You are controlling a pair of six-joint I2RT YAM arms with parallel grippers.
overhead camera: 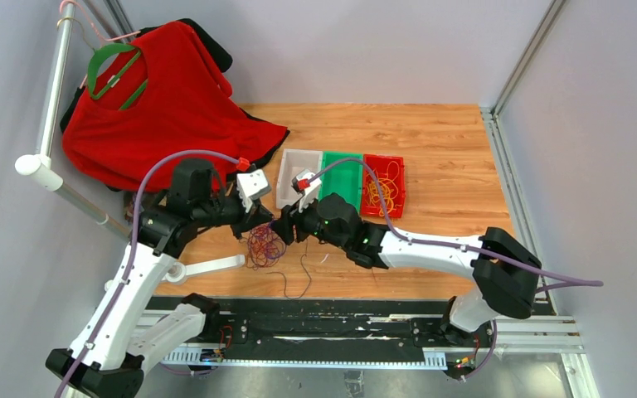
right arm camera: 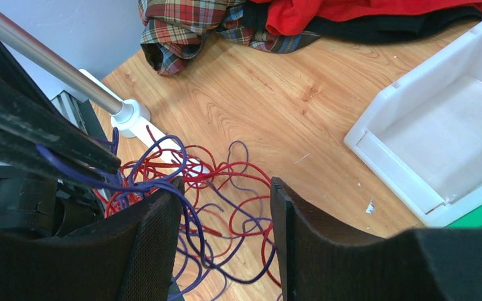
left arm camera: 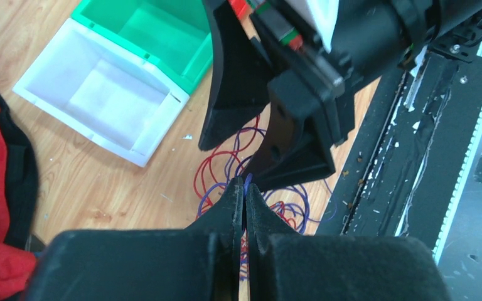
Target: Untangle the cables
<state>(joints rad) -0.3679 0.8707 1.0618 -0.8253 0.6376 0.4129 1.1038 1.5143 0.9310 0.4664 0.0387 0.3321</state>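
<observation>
A tangle of thin red and purple cables lies on the wooden table between my two grippers. My left gripper is shut on a purple strand, which pokes out just above its closed tips. That strand runs slack from the left gripper's finger across to my right gripper. The right gripper stands open right over the tangle, with the purple strand draped over its left fingertip and loose loops lying between the fingers. More cables, yellow-orange, lie in the red bin.
Three bins stand in a row behind the tangle: white, green and red. A red shirt on a green hanger hangs at the back left from a rack whose white foot touches the tangle. Plaid cloth lies nearby.
</observation>
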